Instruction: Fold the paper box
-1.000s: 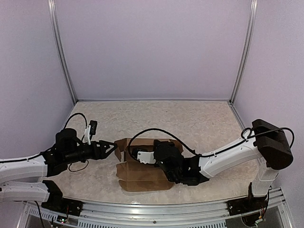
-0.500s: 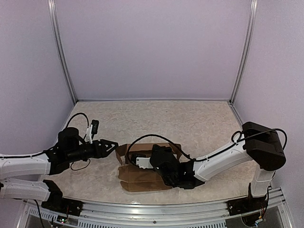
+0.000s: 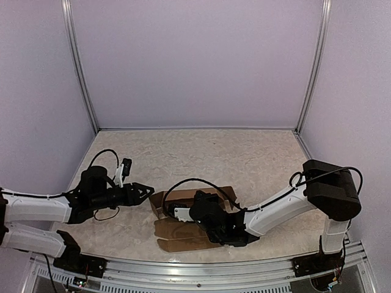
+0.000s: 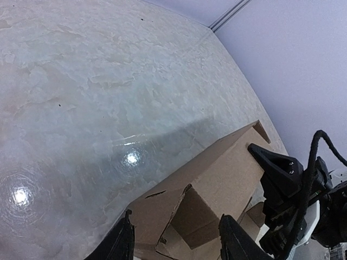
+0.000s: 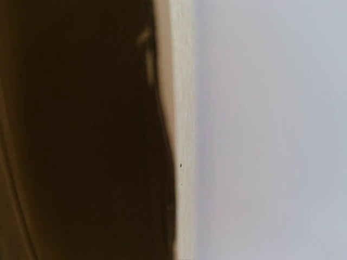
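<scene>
Pale lilac walls [image 3: 195, 61] close in a marble-patterned table [image 3: 244, 152] on three sides, with metal posts [image 3: 79, 67] in the back corners and a metal rail [image 3: 201, 268] along the near edge. From above, the paper box [image 3: 177, 235], plain brown cardboard, lies near the front, left of centre, with flaps spread toward the rail and a broad stretch of tabletop between it and the back wall. The left gripper [image 3: 145, 192] reaches in low from the left, fingers apart, its tips just beside the box's left end. The right arm stretches from the right corner across the box, and the right gripper [image 3: 173, 209] rests closed on the cardboard. In the left wrist view, two dark fingertips [image 4: 123, 241] stand apart at the bottom edge, framing the box's [image 4: 217, 184] open end, where a flap edge juts out; whether they touch it cannot be told. Bare table [image 4: 81, 81] runs off to the wall seam, and the right gripper's [image 4: 260, 154] black fingers lie on the box's right-hand edge. The right wrist view is pressed close to dark cardboard [image 5: 81, 135], with one pale edge against the wall.
</scene>
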